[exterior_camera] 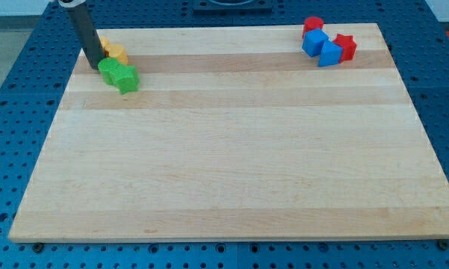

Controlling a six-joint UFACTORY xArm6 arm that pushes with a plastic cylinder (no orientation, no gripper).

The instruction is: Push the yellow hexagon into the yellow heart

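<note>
Tip at the yellow pair, table's top-left corner

My tip [95, 64] is a bare rod holding nothing, touching or just beside the yellow blocks [116, 52] on their left. Hexagon and heart sit together, partly hidden; I cannot tell which is which. Green blocks [120, 75] lie just below on the table [231, 164].

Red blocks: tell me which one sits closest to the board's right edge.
The red star, at the view's right end of the red-and-blue cluster. The other red block lies further toward the view's left and top, beyond the blue blocks.
</note>
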